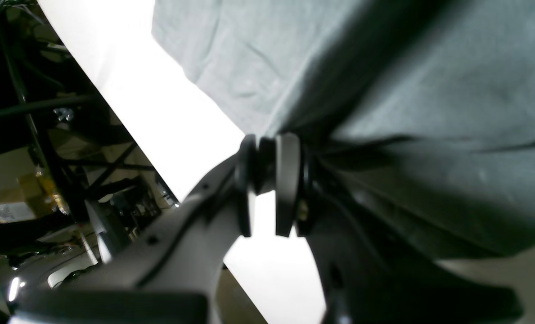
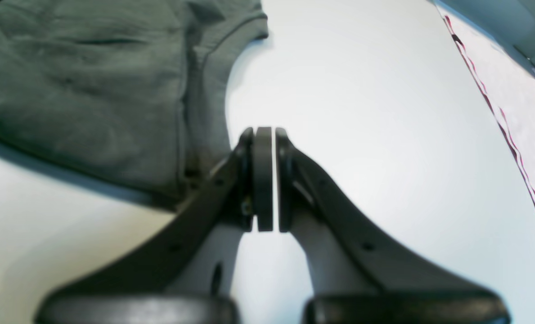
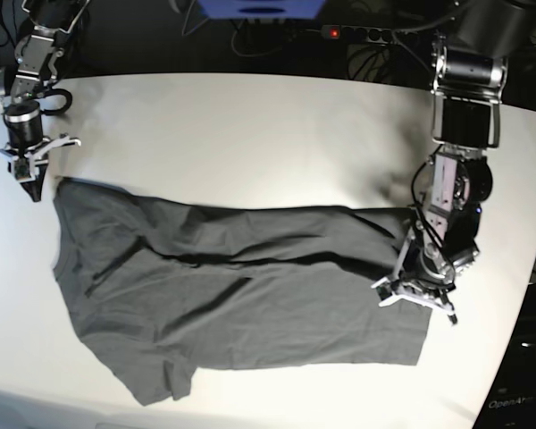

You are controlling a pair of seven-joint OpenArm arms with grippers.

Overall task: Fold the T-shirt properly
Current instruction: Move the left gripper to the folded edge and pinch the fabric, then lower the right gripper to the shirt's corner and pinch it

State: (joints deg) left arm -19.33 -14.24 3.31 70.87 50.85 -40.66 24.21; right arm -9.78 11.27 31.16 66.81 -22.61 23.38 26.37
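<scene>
The shirt (image 3: 232,295) lay spread & wrinkled across the table (image 3: 250,134), sleeves toward the base view's left, hem to its right. L gripper (image 1: 271,184) sat at the hem edge, jaws nearly together, pinching a bit of fabric. R gripper (image 2: 267,180) hovered over bare table just beside a sleeve, jaws together w/ nothing between them, not touching cloth.
</scene>
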